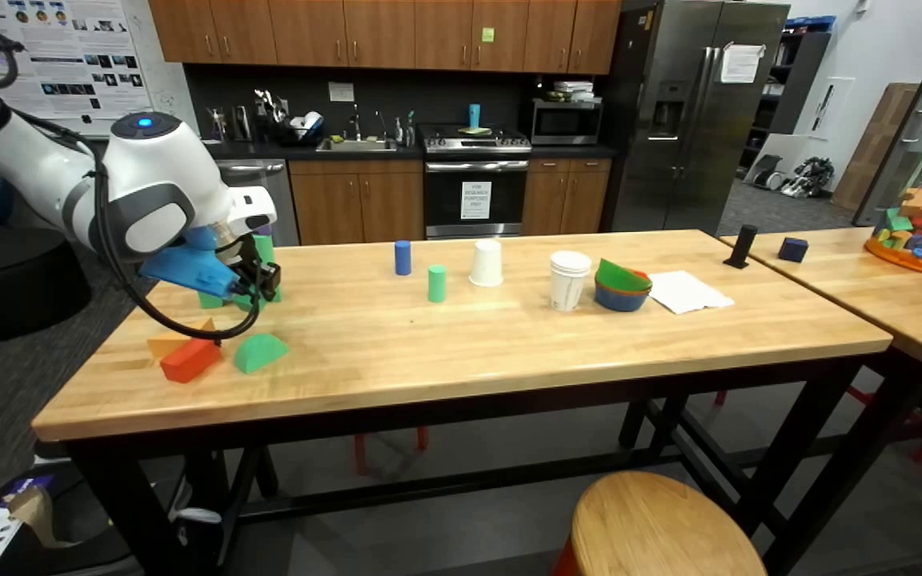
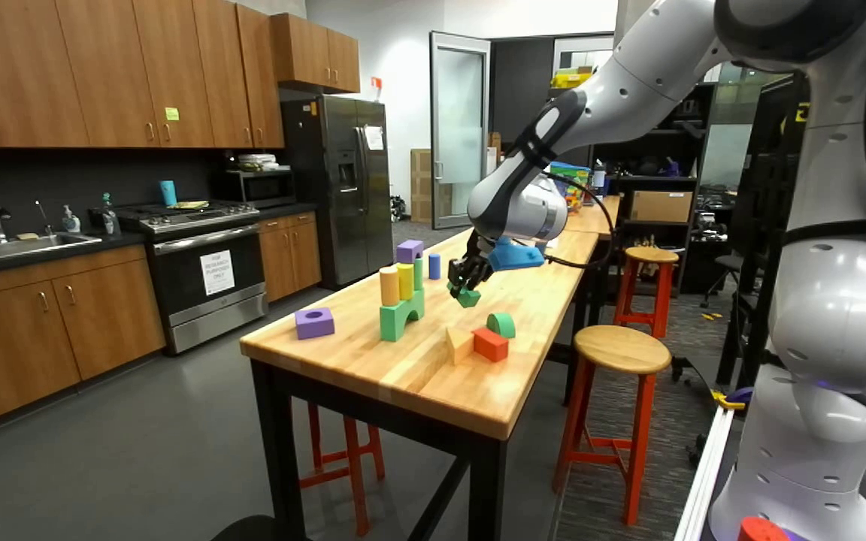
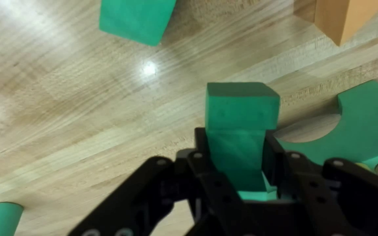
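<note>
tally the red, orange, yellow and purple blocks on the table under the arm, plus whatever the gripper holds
Red: 1, the red block
Orange: 2, the orange wedge and the orange cylinder
Yellow: 1, the yellow cylinder
Purple: 2, the purple block with a hole and the purple block atop the stack
Held: 1, the green block in the gripper
Total: 7

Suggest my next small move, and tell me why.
Perhaps raise the gripper slightly before any sideways travel: it holds a green block above the table, and nearby an orange cylinder and a yellow cylinder stand on a green arch, which could be knocked.
</note>
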Controlling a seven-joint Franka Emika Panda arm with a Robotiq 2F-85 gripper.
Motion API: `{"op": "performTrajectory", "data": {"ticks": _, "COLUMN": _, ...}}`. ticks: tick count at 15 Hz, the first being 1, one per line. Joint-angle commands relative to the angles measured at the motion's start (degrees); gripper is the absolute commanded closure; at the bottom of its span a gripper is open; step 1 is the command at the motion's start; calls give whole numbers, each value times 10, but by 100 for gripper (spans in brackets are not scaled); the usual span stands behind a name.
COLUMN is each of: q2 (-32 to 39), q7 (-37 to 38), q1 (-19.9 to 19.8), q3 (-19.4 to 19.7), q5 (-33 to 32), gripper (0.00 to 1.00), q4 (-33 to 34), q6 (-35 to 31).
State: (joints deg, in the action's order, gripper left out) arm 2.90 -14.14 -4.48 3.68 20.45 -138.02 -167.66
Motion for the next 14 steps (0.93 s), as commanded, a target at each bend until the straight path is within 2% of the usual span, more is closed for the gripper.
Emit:
{"op": "performTrajectory", "data": {"ticks": 1, "q2": 5, "q7": -9, "q1": 1, "q3": -4, "q5": 13, "gripper": 85, "q4": 5, "q6": 6}}
{"op": "performTrajectory", "data": {"ticks": 3, "q2": 19, "q7": -27, "q1": 2, "q3": -16, "q5": 60, "gripper": 85, "q4": 14, "q6": -9}}
{"op": "performTrajectory", "data": {"ticks": 5, "q2": 30, "q7": -53, "q1": 0, "q3": -34, "q5": 139, "gripper": 85, "q4": 24, "q6": -40}}
{"op": "performTrajectory", "data": {"ticks": 8, "q2": 34, "q7": -125, "q1": -9, "q3": -73, "q5": 290, "gripper": 85, "q4": 45, "q6": -93}}
{"op": "performTrajectory", "data": {"ticks": 10, "q2": 34, "q7": -169, "q1": -12, "q3": -89, "q5": 353, "gripper": 85, "q4": 57, "q6": -129}}
{"op": "performTrajectory", "data": {"ticks": 11, "q2": 34, "q7": -186, "q1": -11, "q3": -92, "q5": 368, "gripper": 85, "q4": 60, "q6": -139}}
{"op": "performTrajectory", "data": {"ticks": 14, "q2": 33, "q7": -206, "q1": -8, "q3": -80, "q5": 339, "gripper": 85, "q4": 44, "q6": -159}}
